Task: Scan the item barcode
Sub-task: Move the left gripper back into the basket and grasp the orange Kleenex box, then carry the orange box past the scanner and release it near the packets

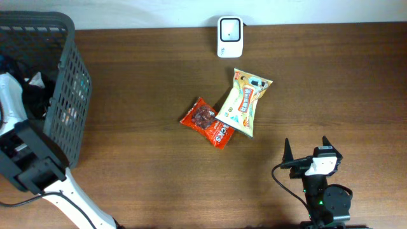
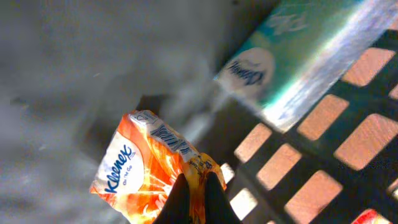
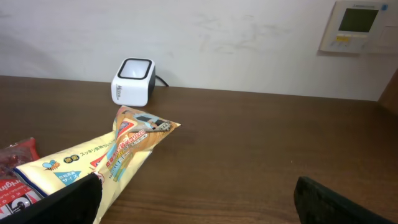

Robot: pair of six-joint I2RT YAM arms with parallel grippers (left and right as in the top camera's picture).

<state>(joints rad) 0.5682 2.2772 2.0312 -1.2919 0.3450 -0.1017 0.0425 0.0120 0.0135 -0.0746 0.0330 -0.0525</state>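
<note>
Wooden desk [image 1: 159, 178], smooth, brown. Dark plastic lattice basket [image 1: 70, 95], left edge: glossy orange tissue pack [image 2: 143, 171], pinched by clenched left hand [image 2: 198, 186]; teal tissue pack [image 2: 292, 56] near. Boxy white scanner [image 1: 229, 36], far edge. Right hand [image 1: 307, 147] released, spread wide.

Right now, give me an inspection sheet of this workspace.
Surface: brown wooden table.
Job's things: white scanner at the far edge; orange Kleenex pack inside the basket.
Clutter: yellow packet overlapping red packet mid-table; green Kleenex pack in the basket.
Claws: left claw shut on the orange Kleenex pack; right claw open, holding nothing.
Cables: black cable beside the right arm; scanner cable behind the scanner.
Surroundings: white wall with a wall panel.
</note>
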